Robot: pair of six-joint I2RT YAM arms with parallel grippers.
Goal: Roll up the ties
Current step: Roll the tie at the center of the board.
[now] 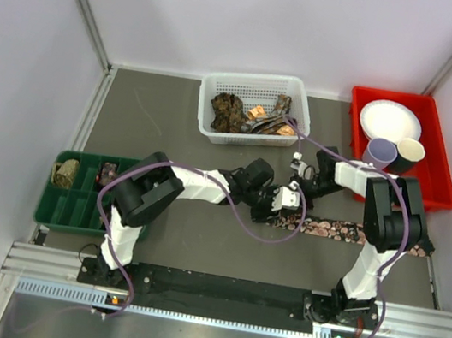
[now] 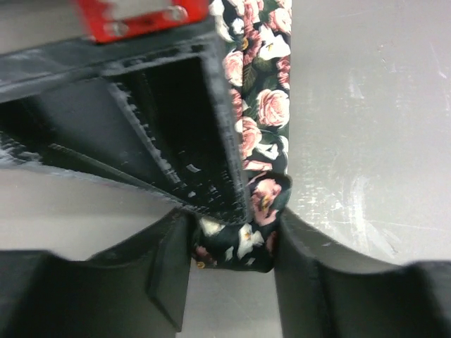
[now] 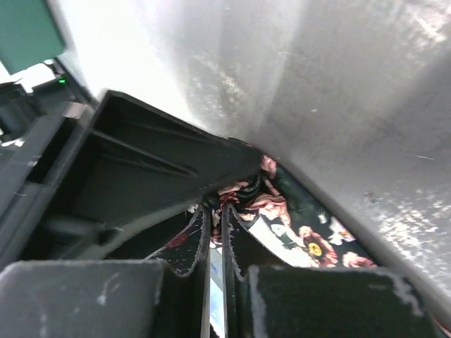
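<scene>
Left to right: a finished coil sits in the green tray. At mid-table, the left gripper pinches the started roll of the floral tie. The right gripper, fingers pressed together, meets the roll's edge; whether fabric is caught cannot be told. The unrolled tail lies flat, running rightward. For a neat roll, hold the pinch firm, the tail straight and the turns edge-aligned.

- A white mesh basket stood far back on the table.
- A red tray, far right, held a white plate, a purple cup and a pale cup.
- A green divided tray sat left.
</scene>
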